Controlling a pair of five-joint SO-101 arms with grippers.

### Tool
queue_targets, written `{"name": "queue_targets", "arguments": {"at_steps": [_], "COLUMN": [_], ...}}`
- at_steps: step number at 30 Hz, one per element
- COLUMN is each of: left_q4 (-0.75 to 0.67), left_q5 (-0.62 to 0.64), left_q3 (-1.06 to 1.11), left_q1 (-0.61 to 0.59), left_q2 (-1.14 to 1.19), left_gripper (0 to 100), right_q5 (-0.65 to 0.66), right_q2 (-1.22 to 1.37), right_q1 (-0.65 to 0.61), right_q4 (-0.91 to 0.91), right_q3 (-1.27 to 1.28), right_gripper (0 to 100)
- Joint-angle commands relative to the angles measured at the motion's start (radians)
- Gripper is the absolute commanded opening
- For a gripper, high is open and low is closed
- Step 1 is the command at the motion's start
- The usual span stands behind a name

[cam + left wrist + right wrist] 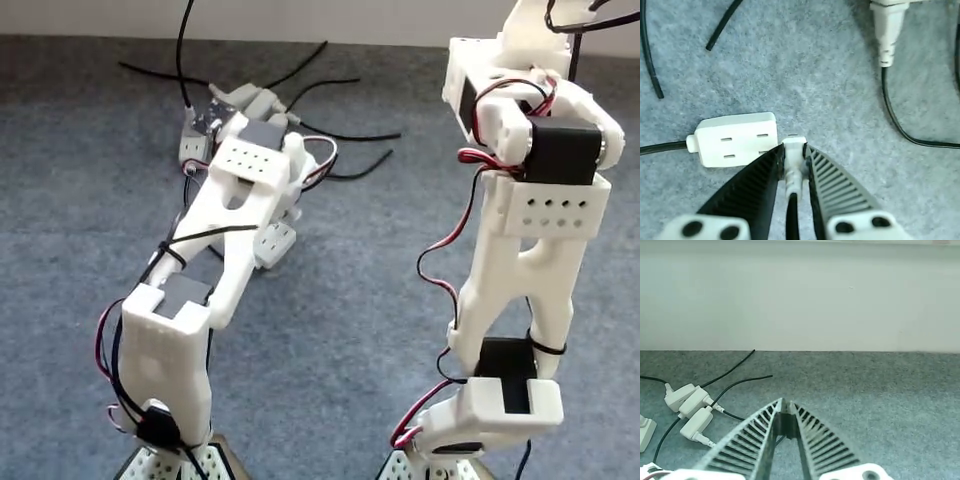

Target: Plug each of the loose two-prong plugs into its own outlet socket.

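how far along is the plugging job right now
Done: the white plugs farther back sit in outlet blocks; the near outlet block shows empty slots. In hand: the left gripper is shut on a white plug, its tip beside the block's corner, not in a slot. The right gripper is shut, empty, raised above the carpet. Left: seating this plug.

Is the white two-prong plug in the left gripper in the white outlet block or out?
Out. The left gripper holds the white two-prong plug beside the white outlet block; its visible slots are empty.
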Motion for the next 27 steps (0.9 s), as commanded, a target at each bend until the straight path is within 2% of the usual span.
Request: {"name": "queue_targets", "arguments": {"at_steps": [1, 7, 16, 27], "left_q4": [0.063, 0.183, 0.19, 0.133], "left_q5": [-0.005, 0.002, 0.002, -0.003], "left_q3": [-0.088, -0.131, -0.119, -0.007], "left_q1": [-0.016, -0.022, -0.025, -0.024], "left_q2": [-0.012, -0.005, 0.001, 0.001], "left_gripper": [1, 1, 1, 1], "right_q5": [-0.011, -0.011, -0.011, -0.011], "right_q2": [-0.01, -0.007, -0.007, -0.005], "right_q1": [0.008, 0.005, 0.005, 0.005], "right_q4": [0.002, 0.002, 0.001, 0.001], "right_q3": [-0.045, -0.045, -0.044, -0.044], "right_gripper": [0.8, 0.8, 0.8, 0.8]}}
